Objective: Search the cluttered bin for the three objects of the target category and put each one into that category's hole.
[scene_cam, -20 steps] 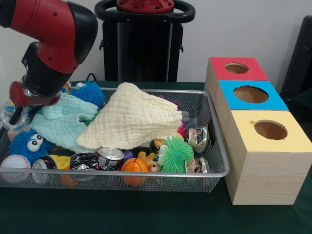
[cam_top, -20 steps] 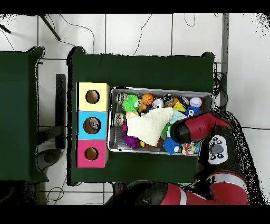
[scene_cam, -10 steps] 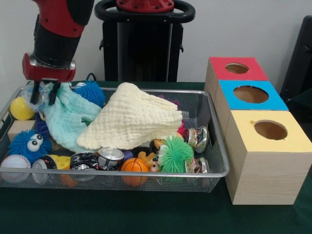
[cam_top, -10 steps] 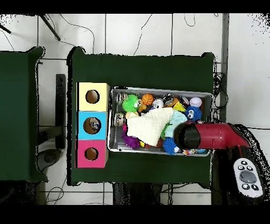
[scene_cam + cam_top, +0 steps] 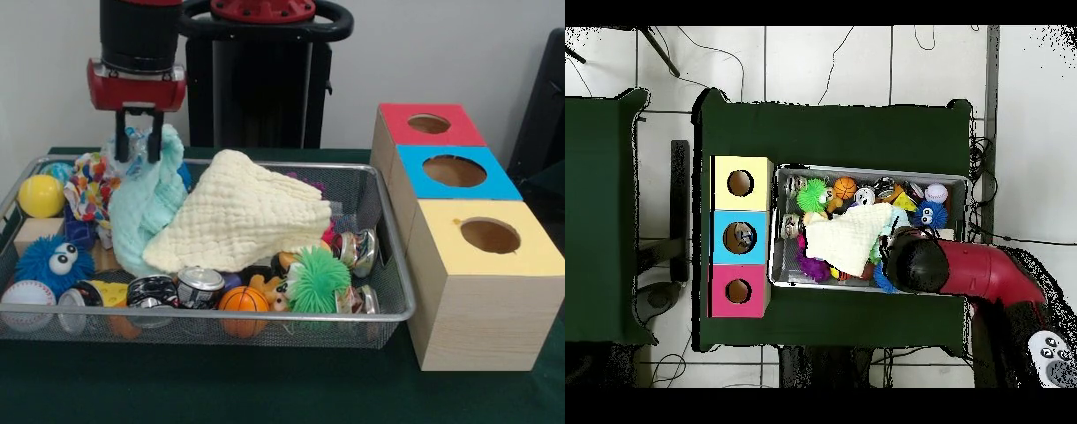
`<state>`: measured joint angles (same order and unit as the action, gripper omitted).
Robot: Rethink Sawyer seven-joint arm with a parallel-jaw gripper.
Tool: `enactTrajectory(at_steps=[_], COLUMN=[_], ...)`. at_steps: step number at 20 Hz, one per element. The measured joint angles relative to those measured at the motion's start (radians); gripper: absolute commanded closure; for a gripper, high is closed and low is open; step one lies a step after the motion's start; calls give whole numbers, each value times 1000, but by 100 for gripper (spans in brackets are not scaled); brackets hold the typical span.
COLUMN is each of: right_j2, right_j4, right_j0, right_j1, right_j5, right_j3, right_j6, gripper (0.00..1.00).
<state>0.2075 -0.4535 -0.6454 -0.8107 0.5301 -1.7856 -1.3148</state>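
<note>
Above the wire mesh bin's (image 5: 388, 314) far left part, the gripper (image 5: 139, 147) pinches a pale mint-green muslin cloth (image 5: 146, 212), its top drawn up between the black fingers (image 5: 121, 141), the rest draped into the clutter. Cream-yellow quilted cloth (image 5: 243, 216) lies just beside, partly over it. Blue googly-eyed fuzzy ball (image 5: 51, 259), yellow ball (image 5: 40, 195) sit left. Three hole-topped wooden boxes (image 5: 477, 291) stand right of the bin.

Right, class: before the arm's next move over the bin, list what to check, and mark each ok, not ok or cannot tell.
1. Gripper pinching the mint-green cloth: ok.
2. Mint-green cloth fully clear of the wire bin: not ok, lower part inside.
3. Yellow cloth off the toys: not ok, covers the middle.
4. Red, blue and yellow holes unblocked: ok.
5. Target category's items found: cannot tell.
</note>
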Motion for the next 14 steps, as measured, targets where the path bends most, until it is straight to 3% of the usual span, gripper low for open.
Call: enactTrajectory(at_steps=[7, 14], right_j2=[81, 106], right_j4=[90, 163], right_j0=[1, 35], right_j1=[-80, -165], right_j5=[16, 56], right_j3=[-94, -175], right_j6=[0, 0], gripper=[100, 100])
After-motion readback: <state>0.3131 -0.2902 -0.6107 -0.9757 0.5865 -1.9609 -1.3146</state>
